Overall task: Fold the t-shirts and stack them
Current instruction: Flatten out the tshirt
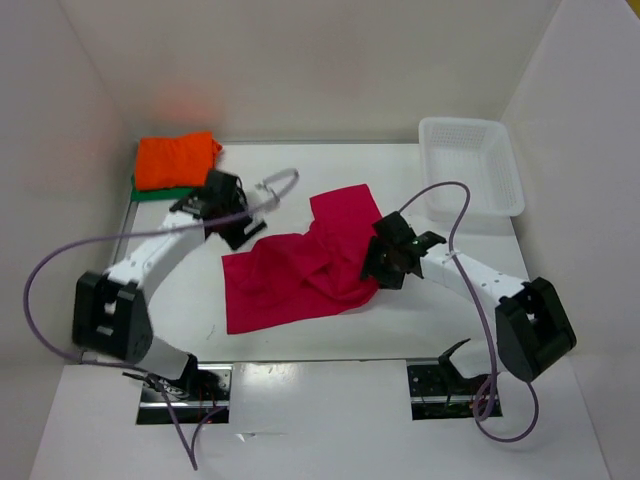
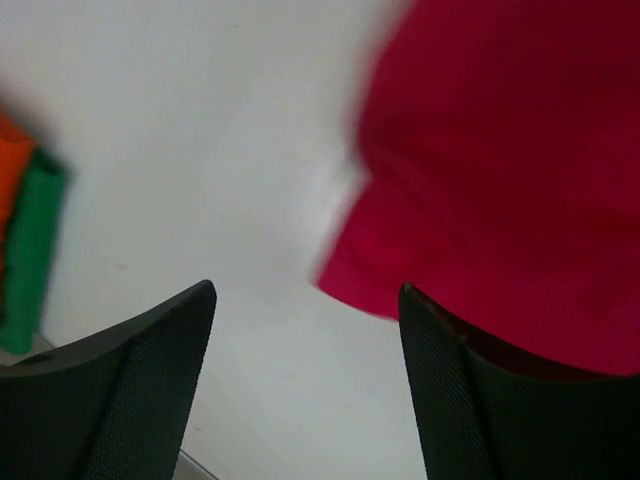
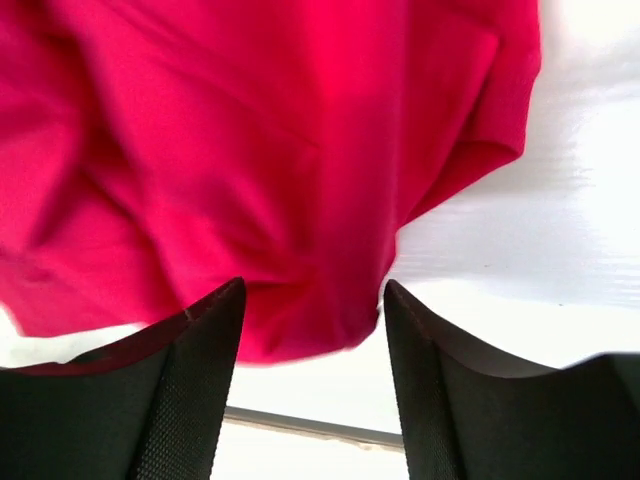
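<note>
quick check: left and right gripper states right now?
Left gripper: open, holding nothing, beside the crumpled magenta-red cloth t-shirt.
Right gripper: open, empty, over that t-shirt's edge.

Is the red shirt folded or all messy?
Messy, not folded. The magenta-red t-shirt lies spread out and crumpled on the table, with bunched wrinkles across it.
</note>
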Robot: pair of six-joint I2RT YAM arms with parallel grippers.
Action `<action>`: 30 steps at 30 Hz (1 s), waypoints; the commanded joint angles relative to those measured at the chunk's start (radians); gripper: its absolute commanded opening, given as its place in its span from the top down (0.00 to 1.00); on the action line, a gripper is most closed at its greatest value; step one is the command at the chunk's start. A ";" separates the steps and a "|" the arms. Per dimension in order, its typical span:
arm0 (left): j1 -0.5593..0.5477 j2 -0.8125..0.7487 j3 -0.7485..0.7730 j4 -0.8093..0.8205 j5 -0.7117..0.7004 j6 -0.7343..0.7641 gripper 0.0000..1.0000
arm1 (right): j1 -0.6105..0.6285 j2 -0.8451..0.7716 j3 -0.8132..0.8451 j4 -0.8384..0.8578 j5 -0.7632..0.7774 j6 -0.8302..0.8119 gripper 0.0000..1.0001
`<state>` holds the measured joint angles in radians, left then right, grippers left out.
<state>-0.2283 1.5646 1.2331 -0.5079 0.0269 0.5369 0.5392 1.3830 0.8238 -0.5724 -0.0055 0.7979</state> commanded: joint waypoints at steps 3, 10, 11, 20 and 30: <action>-0.149 -0.305 -0.288 -0.221 0.006 0.349 0.16 | -0.016 -0.088 0.167 -0.063 0.095 -0.054 0.30; -0.317 -0.367 -0.478 -0.349 -0.016 0.411 0.02 | -0.085 -0.009 0.262 -0.064 0.081 -0.097 0.27; -0.339 -0.356 -0.491 -0.350 -0.016 0.423 0.00 | -0.085 0.001 0.273 -0.054 0.072 -0.097 0.27; -0.494 -0.287 -0.558 -0.275 -0.083 0.540 0.00 | -0.104 0.001 0.282 -0.063 0.082 -0.106 0.27; -0.525 -0.347 -0.732 -0.120 -0.151 0.695 0.04 | -0.145 -0.009 0.255 -0.041 0.070 -0.106 0.26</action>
<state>-0.7471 1.1896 0.5365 -0.7216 -0.1177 1.1954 0.4145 1.3968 1.0603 -0.6224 0.0566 0.7044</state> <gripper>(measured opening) 0.970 0.740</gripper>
